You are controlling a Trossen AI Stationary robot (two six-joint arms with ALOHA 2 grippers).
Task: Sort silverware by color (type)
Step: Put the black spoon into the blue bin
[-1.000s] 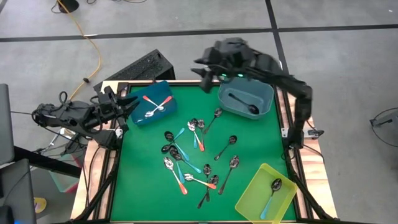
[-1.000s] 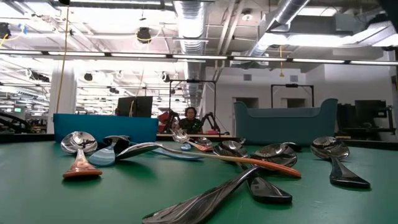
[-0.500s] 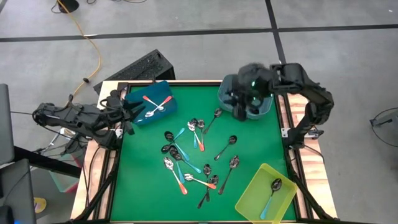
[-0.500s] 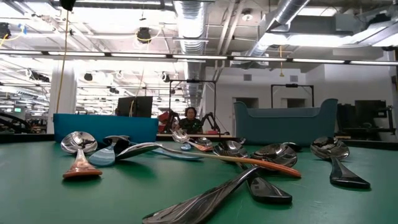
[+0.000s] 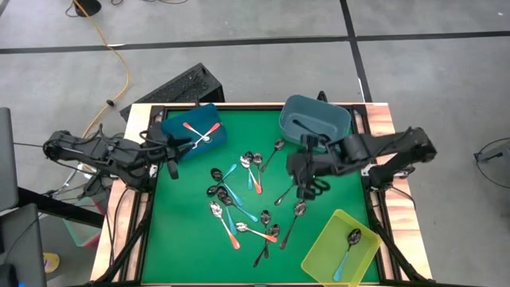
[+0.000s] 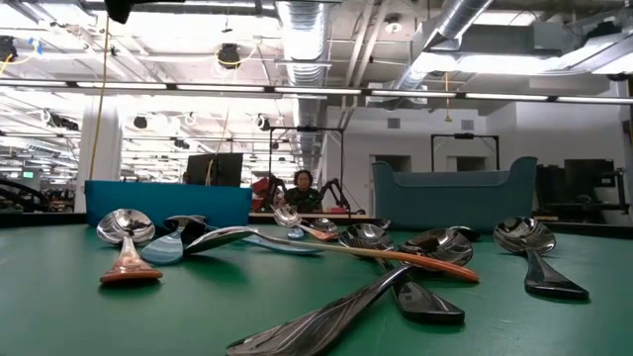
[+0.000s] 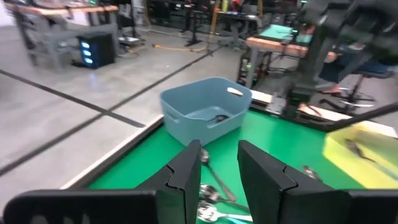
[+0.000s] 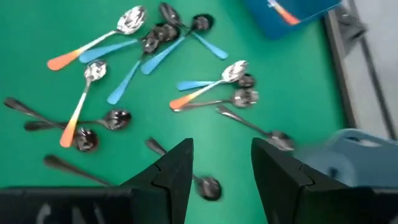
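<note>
Right gripper (image 5: 305,177) now off the grey bin (image 5: 315,119), high over the spoons (image 5: 243,199), fingers apart; left gripper (image 5: 163,151) at nine o'clock, fingers apart.

From overhead you look straight down on the whole table (image 5: 171,239). The low camera sits at mat level, facing level across the spoons (image 6: 326,247) into the room. Your left wrist camera looks toward the grey bin (image 7: 205,115) at 1 o'clock; the right wrist camera looks down on the same spoon pile
</note>
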